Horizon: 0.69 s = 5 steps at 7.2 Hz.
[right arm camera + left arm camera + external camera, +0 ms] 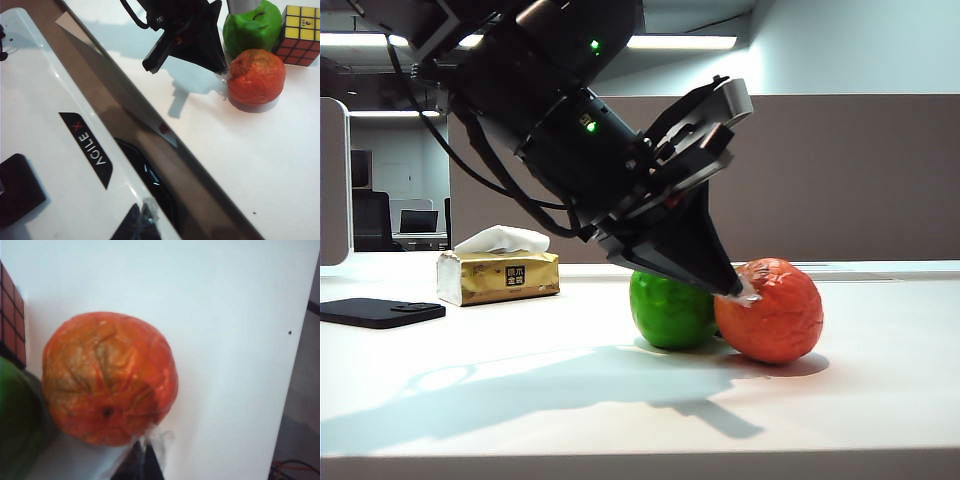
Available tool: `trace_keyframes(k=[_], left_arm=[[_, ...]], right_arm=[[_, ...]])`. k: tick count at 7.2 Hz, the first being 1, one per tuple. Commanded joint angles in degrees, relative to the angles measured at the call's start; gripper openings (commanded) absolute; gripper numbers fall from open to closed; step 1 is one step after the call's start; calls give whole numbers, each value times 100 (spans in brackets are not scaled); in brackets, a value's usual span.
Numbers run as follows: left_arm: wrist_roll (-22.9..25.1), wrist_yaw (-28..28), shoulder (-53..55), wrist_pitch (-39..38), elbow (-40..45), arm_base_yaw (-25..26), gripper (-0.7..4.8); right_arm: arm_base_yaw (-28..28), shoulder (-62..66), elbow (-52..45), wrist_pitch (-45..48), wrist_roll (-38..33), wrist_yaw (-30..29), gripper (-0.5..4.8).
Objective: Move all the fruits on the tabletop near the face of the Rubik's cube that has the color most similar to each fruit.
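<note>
Orange (770, 312): wrinkled, orange-red, on the white tabletop (520, 400) right of centre in your exterior view. The left gripper (738, 289) has its dark tip touching the upper left side of this fruit, where a scrap of clear wrap shows. The fingers taper to one point there and look closed together, with nothing between them; in the left wrist view only a dark tip (145, 465) shows just below the orange (110, 380), so you cannot fully confirm it.

Left arm: black, coming down steeply from the upper left of the exterior view, wrist tilted down toward the right, two green lights on its body, cables trailing behind it.

Green apple (670, 310): just left of the orange and touching it or nearly so, partly covered by the gripper. In the right wrist view the apple (252, 27) lies beyond the orange (256, 76).

Rubik's cube (301, 35): beside both fruits, yellow top, red side turned toward the orange. Cut off at the frame edge; in the left wrist view only a red strip (11, 315) shows. Hidden in the exterior view.

Right gripper (137, 222): away from the fruits, over a white housing at the near table edge. Only a dark tip shows, but the gripper is closed with nothing in it.

Other items: gold tissue box (500, 275) far left; black flat object (380, 312) at the left edge.
</note>
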<state>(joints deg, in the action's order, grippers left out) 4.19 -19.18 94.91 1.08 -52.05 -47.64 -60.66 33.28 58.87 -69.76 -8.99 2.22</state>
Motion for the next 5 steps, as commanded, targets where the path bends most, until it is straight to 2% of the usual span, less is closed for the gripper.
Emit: trace_keyframes(k=[1,5], left_arm=[[-168,4,275,573,-28,-15,-5],[-317,-11,284,507,-96,-177,-5]], right_arm=[[2,-2,20,94,-179,730,-1],[2,-2,17,59,-186,826,-1]])
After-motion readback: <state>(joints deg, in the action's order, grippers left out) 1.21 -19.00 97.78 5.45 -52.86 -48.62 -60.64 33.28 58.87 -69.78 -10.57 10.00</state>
